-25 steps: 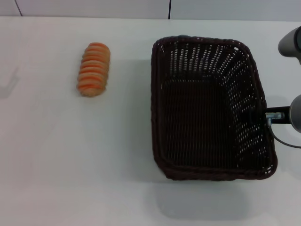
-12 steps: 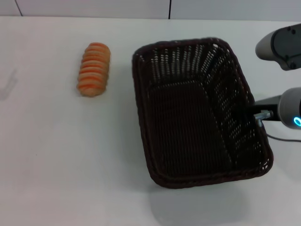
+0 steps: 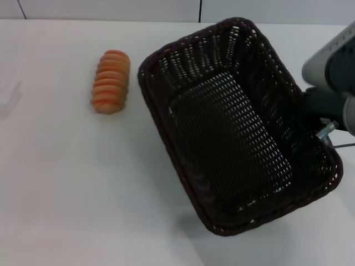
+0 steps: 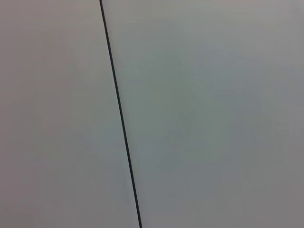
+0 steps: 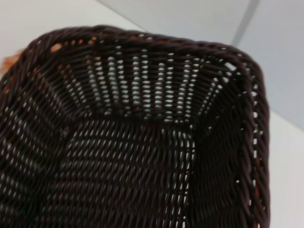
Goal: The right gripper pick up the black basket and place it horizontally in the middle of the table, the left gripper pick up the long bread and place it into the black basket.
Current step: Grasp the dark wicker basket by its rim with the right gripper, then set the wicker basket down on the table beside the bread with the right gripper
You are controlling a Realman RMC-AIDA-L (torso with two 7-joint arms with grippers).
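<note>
From the head view there was one black basket [image 3: 238, 124] and one long bread [image 3: 110, 81] on the white table [image 3: 66, 194]. The basket hung skewed over the right half of the table, one corner swung toward the far edge and the opposite one toward the near edge, and it looked lifted, with a soft shadow under its near corner. The right gripper [image 3: 315, 119] reached in from the right edge and met the basket's right-hand rim, clamped on the braided wicker there as far as I could see, though the dark claw melted into the dark weave. A thin grey cable [image 3: 338, 145] trailed off it toward the right edge. The bread lay on the far left part of the table, its length running from the far edge toward the near one, just beside the basket's left corner but not touching it.

The left wrist view showed only a pale flat surface [image 4: 204, 114] crossed by one thin dark seam [image 4: 119, 114]; of the left gripper itself I saw nothing in any view.

The right wrist view looked straight into the basket [image 5: 142, 142]: openwork sides, braided rim, nothing inside. One sliver of orange bread [image 5: 9, 61] peeked past the rim, outside it. That arm's own fingers did not show there.
</note>
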